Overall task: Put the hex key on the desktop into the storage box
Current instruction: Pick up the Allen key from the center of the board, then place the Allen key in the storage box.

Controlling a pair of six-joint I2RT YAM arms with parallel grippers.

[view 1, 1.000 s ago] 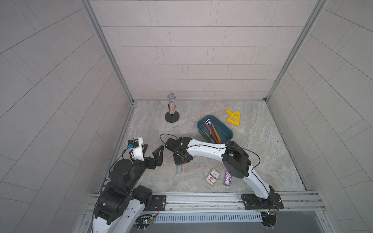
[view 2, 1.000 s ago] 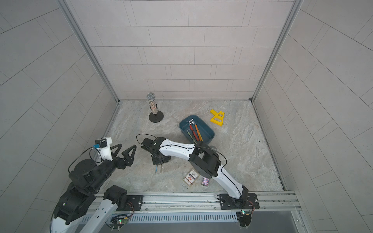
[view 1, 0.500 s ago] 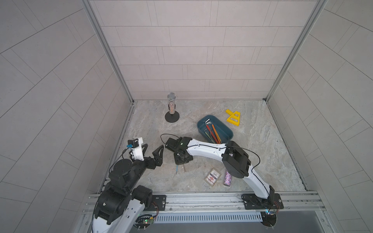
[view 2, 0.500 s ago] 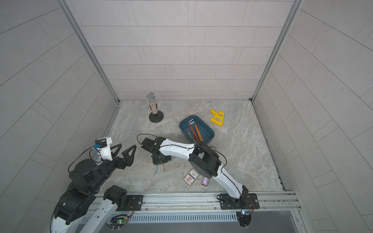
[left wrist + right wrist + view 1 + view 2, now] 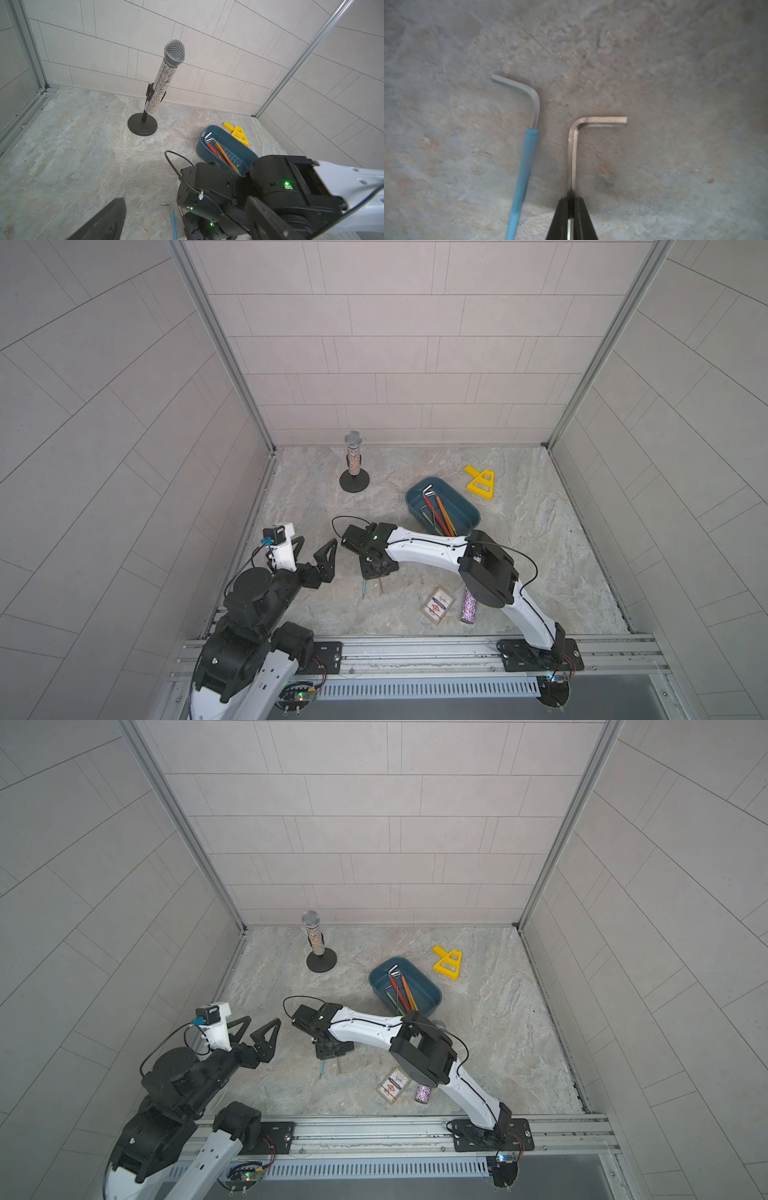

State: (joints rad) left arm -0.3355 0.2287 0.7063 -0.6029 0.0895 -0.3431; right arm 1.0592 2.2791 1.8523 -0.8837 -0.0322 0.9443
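Item: bare steel hex key (image 5: pixel 572 158), toward front edge of desktop (image 5: pixel 540 572). Likely light, rigid, slick. Hold: long shank; right gripper (image 5: pixel 571 205) clenched there; left gripper (image 5: pixel 259 1022) spread, empty.

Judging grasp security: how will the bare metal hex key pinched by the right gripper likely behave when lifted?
The bare hex key looks like solid bent steel: probably stiff, light. Its smooth, thin shaft in the right gripper could slip or swivel, the short arm drooping. The blue-sleeved key lies close beside, apart, so probably undisturbed.
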